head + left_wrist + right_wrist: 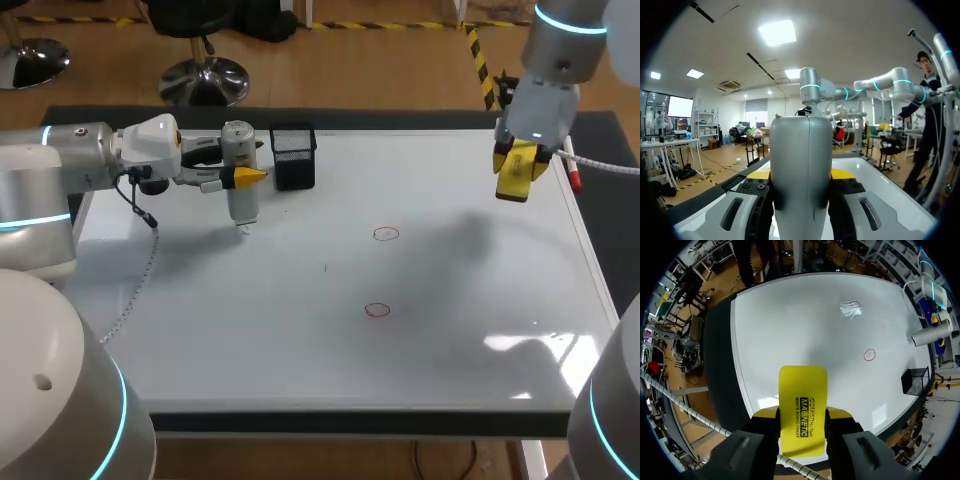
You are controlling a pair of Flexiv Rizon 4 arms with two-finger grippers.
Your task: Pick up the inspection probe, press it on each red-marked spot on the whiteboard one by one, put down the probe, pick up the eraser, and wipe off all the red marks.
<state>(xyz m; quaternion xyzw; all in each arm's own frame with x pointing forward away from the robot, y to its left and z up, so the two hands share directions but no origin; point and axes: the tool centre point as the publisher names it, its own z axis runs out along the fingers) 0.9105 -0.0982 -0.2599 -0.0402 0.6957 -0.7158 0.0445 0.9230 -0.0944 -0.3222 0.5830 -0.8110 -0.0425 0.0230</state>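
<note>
- The left gripper (243, 177) is clenched on the inspection probe (241, 205). The probe stands upright with its tip down, close to the whiteboard (450, 330), beside the black mesh holder (293, 155).
- 2 red marks, far (386, 234) and near (377, 310), lie mid-board, well apart from the probe tip and unwiped.
- The right gripper (520, 165) grasps the yellow eraser (802, 405) over the board's right edge.
- Judged step: wiping. The next move calls for carrying the eraser leftward over 1 mark, then wiping it off.

- A black mesh pen holder (293, 157) stood at the white whiteboard's (300, 340) far edge, just beside the held grey cylindrical probe (240, 180).
- Open board surrounded 2 red circles (386, 234).
</note>
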